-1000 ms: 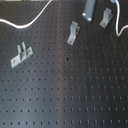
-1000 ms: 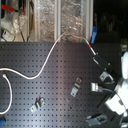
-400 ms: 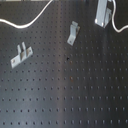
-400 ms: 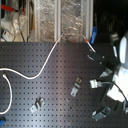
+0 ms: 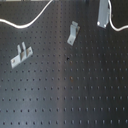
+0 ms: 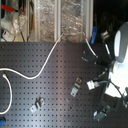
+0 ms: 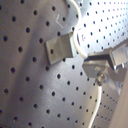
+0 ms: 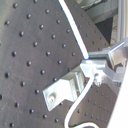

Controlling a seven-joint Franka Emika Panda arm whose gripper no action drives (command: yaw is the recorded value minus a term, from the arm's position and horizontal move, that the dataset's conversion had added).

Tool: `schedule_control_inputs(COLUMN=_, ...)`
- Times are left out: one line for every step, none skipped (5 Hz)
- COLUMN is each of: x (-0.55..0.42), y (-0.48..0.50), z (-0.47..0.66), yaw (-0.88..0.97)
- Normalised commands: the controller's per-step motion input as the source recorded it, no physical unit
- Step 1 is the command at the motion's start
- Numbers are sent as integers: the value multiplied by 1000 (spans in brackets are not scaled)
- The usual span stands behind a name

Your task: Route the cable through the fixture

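White cable (image 5: 30, 22) runs along the table's (image 5: 75, 95) far edge in the first exterior view, passing behind the fixture (image 5: 103, 14). Second exterior view: routing looks unfinished. Both wrist views: gripper (image 8: 97, 70) pinches the cable beside the fixture; threading remains.

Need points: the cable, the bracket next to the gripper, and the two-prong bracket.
cable (image 6: 47, 62), second exterior view, middle of its rising curve.
bracket by the gripper (image 8: 62, 90), second wrist view, its flat face.
two-prong bracket (image 5: 20, 55), first exterior view, the base between the prongs.
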Motion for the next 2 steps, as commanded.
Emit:
schedule_control_inputs(x=39, y=445, z=314, yaw=-211)
schedule_control_inputs(x=-1, y=14, z=480, yaw=-226)
